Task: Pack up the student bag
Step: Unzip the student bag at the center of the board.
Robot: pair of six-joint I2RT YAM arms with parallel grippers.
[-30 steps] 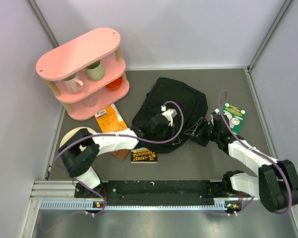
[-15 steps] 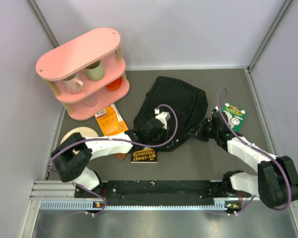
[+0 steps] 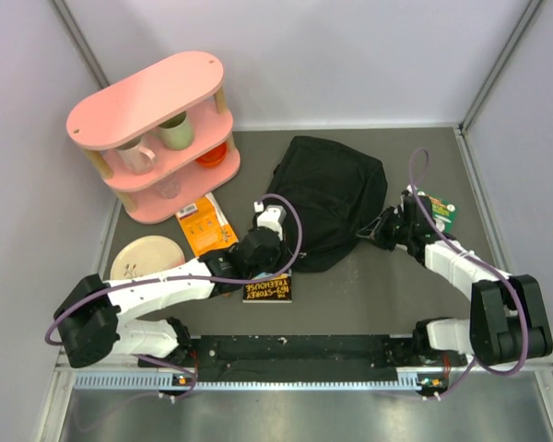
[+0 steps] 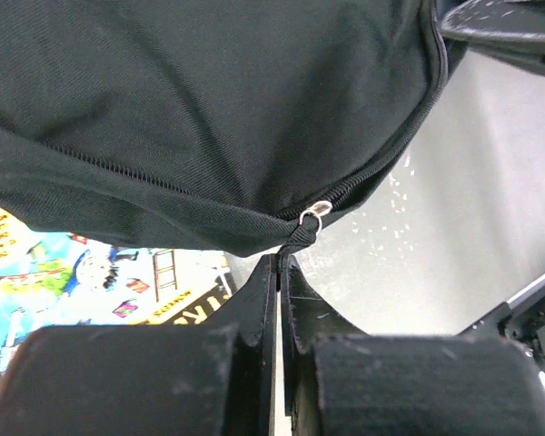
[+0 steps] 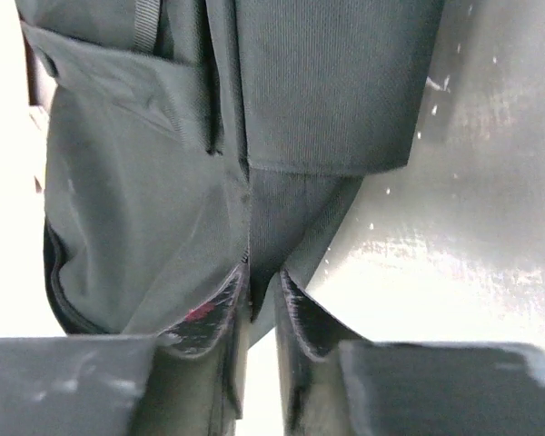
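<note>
Backpack first: the large black soft fabric student bag lies slumped on the grey surface, just right of centre in the top view. My left jaws are closed tight at the bag's lower left edge. The left wrist view shows them pinching a small black fabric tab that hangs from a silver zip ring. My right jaws are at the bag's right edge, and the right wrist view shows them slightly apart at a fold of the bag's black cloth. So I have the bag gripped only on the left side.

A dark paperback with yellow lettering lies flat just beside the bag's near edge, and an orange book sits to its upper left. A round cream plate rests at the left of the frame. A pink two-tier oval shelf holding mugs stands in the upper left. A green book lies at the right, partly hidden by my right arm.
</note>
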